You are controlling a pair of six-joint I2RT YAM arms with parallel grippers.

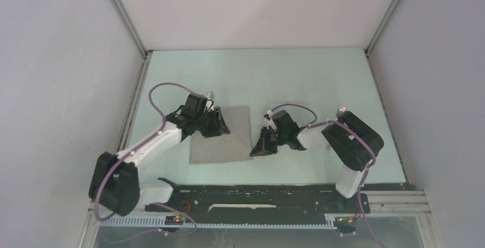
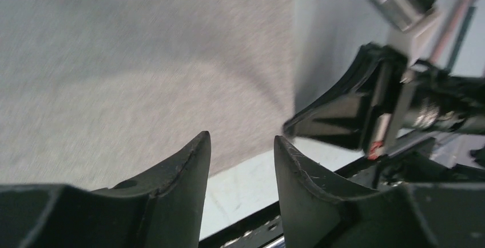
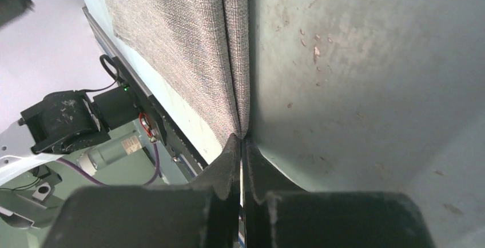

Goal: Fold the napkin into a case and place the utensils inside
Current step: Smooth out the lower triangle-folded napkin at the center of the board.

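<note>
A: On the table point(image 1: 297, 82), where is the napkin point(image 1: 229, 144)?
B: Flat, near centre. The right gripper point(image 1: 255, 152), at its four o'clock edge, is closed, pinching cloth.
A: And the left gripper point(image 1: 220, 128)?
B: Over its eleven o'clock part, jaws partly apart, empty.

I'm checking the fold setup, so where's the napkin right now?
In the top view the napkin lies on the table left of centre, the left gripper over its left side and the right gripper pinching its right edge.

Left claw point(image 1: 222, 128) open, right claw point(image 1: 257, 151) pinched shut — arms angled inward
</note>
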